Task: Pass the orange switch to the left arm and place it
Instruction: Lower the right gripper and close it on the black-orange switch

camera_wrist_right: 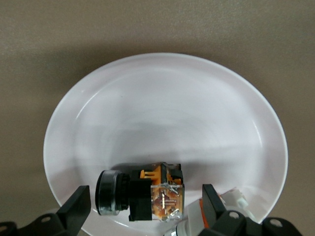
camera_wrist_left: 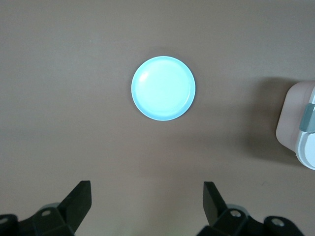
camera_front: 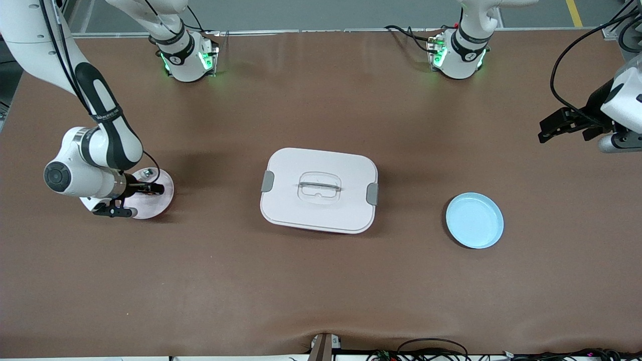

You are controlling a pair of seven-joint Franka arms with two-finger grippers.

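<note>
Right wrist view: the switch [camera_wrist_right: 140,191] lies on its side in a white plate [camera_wrist_right: 162,103], between the spread fingers [camera_wrist_right: 74,209] of the right gripper [camera_wrist_right: 142,209], which do not touch it.

The plate [camera_front: 163,198] sits at the right arm's end of the worktop [camera_front: 321,281], a small white-and-red part [camera_wrist_right: 231,201] beside the switch on it. The right gripper [camera_front: 135,198] is low over this plate. The box [camera_front: 319,189], lid on, stands mid-worktop between that plate and a blue plate [camera_front: 474,220]. The left gripper [camera_front: 564,125] waits in the air over the left arm's end, fingers [camera_wrist_left: 78,199] open and empty, the blue plate [camera_wrist_left: 163,88] in its wrist view.
</note>
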